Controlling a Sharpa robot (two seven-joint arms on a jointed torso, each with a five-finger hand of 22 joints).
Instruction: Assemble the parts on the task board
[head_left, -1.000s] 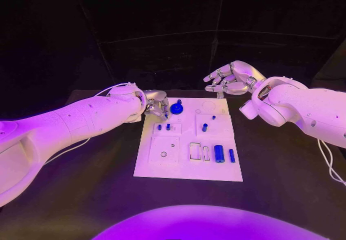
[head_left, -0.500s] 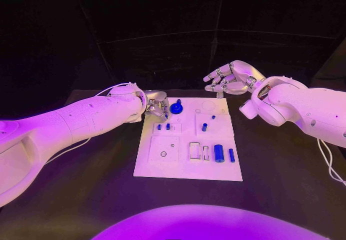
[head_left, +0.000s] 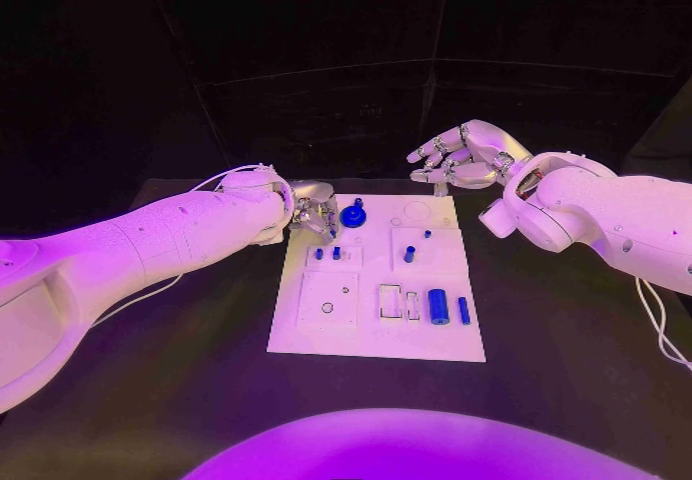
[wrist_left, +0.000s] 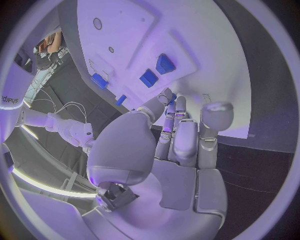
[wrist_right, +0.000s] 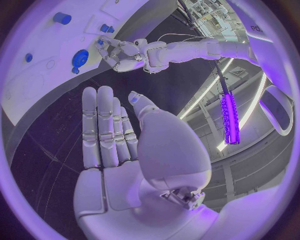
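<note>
The white task board lies in the middle of the table. A round blue part stands near its far edge, two small blue pegs just nearer, and another peg mid-board. A blue cylinder and a slim blue piece lie at the near right. My left hand hovers over the board's far left corner, fingertips pointing down beside the two pegs, with a small blue piece between thumb and fingers. My right hand is raised beyond the far right corner, fingers spread and empty.
Black table surrounds the board on all sides. Several empty recesses mark the board's near left and middle. In the right wrist view the left hand sits next to the round blue part.
</note>
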